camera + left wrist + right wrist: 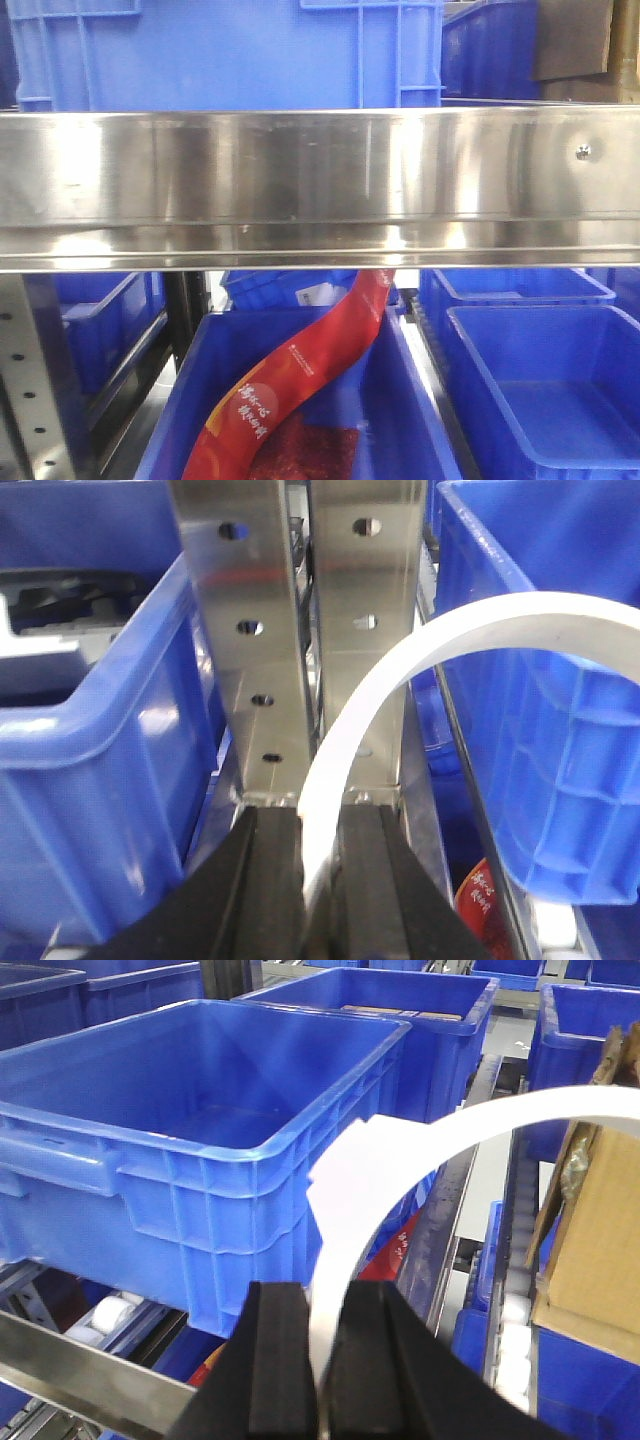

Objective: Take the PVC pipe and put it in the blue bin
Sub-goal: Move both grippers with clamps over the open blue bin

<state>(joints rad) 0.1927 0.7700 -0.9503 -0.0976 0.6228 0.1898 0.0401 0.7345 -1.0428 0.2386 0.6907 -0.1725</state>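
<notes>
A wide steel shelf rail [320, 190] crosses the front view, with blue bins above and below it, so neither arm shows there. In the right wrist view, the blue bin [250, 1220] stands open and seems empty, to the left of the right pincer [325, 1295] and a little farther. This pincer is closed on a PVC pipe [340, 1250], which rises from the jaws and curves to the right, away from the bin. A cardboard box [590, 1230] stands at the right. The left pincer [320, 820] is also closed on a white curved strip [345, 730] that bends up and to the right. I cannot tell if it is the same piece. It faces a steel post [300, 630] between two bin walls. I judge the right arm is better placed: it must carry the pipe left, over the rim.
</notes>
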